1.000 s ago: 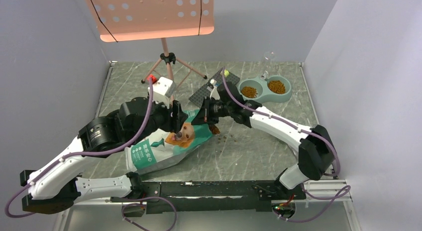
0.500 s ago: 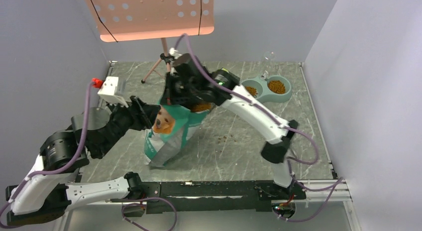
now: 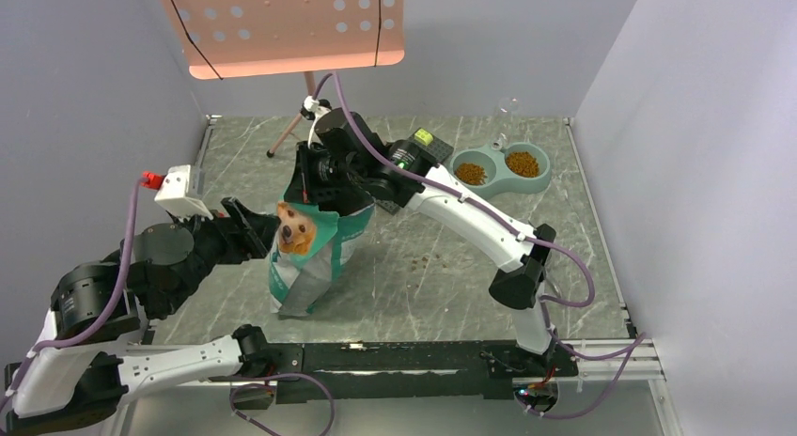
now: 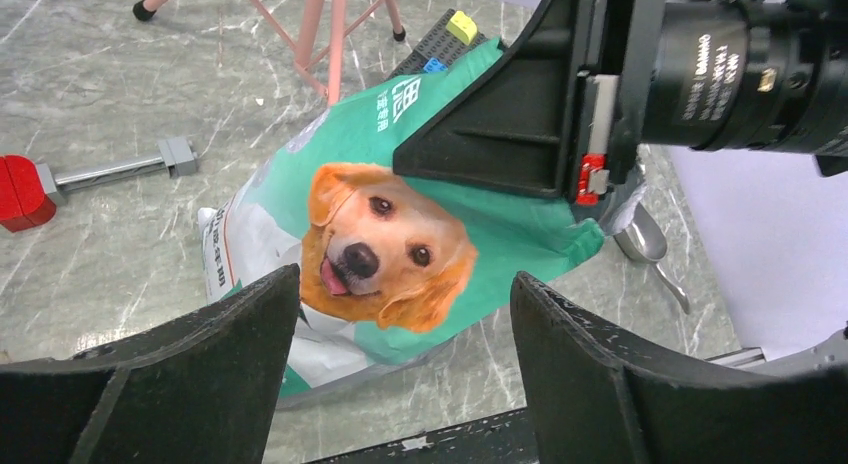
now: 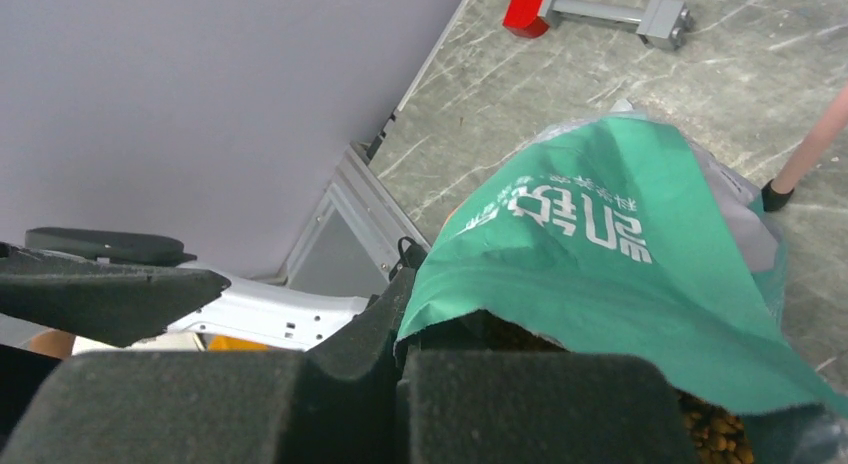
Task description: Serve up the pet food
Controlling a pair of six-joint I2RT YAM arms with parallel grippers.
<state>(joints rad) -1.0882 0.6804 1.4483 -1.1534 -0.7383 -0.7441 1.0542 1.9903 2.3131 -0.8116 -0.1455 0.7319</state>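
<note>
The teal-green bag [image 3: 310, 253] printed with a golden dog stands upright at mid-table. My right gripper [image 3: 324, 194] is shut on its top edge. In the right wrist view the fingers [image 5: 330, 384] pinch the bag's rim [image 5: 600, 264], and pet food [image 5: 715, 434] shows inside the opening. My left gripper [image 3: 258, 231] hangs open just left of the bag without touching it. In the left wrist view the dog print [image 4: 390, 244] lies beyond the spread fingers [image 4: 200, 364]. Pet food [image 3: 523, 163] is also in both hollows of the pale blue double bowl [image 3: 498, 184], and a few pellets [image 3: 428, 262] lie spilled on the table.
An orange music stand [image 3: 282, 27] on a tripod rises at the back. A grey studded plate [image 3: 434, 147] lies behind the right arm. A red-handled tool [image 4: 20, 189] and a metal spoon [image 4: 645, 244] rest on the marble table near the bag.
The right arm has raised the bag from lying flat to standing upright. My left gripper has let go, opened wider and drawn back to the left.
</note>
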